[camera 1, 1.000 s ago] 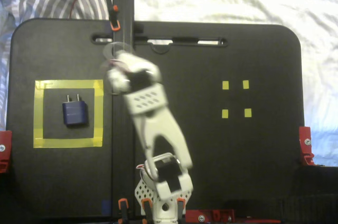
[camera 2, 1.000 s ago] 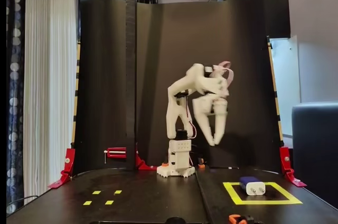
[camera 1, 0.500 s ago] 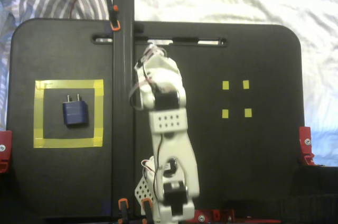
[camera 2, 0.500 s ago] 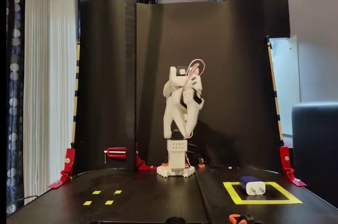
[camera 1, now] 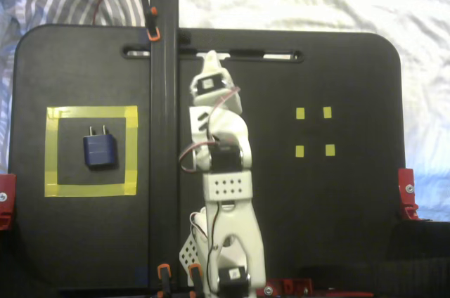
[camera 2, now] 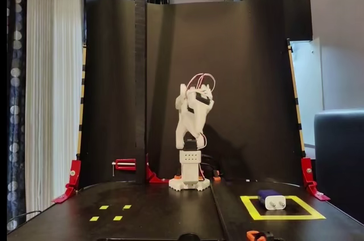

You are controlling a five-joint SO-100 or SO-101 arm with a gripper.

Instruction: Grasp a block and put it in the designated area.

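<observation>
Claw: my claw (camera 1: pixel 211 59) sits folded up over the arm's base, carrying nothing; it is shut
Block: the block (camera 1: pixel 100 150) lies inside the designated area (camera 1: pixel 49 150), so I judge the job done
Around: four small yellow squares (camera 1: pixel 313 131) well apart; a black post (camera 1: pixel 164 101) stands between arm and block

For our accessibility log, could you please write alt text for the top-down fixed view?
A dark-blue block lies inside the yellow-taped designated area at the left of a black board, untouched. The white arm reaches up the board's middle, its pincer near the far edge, holding nothing visible. Four small yellow tape squares sit at right.
</observation>
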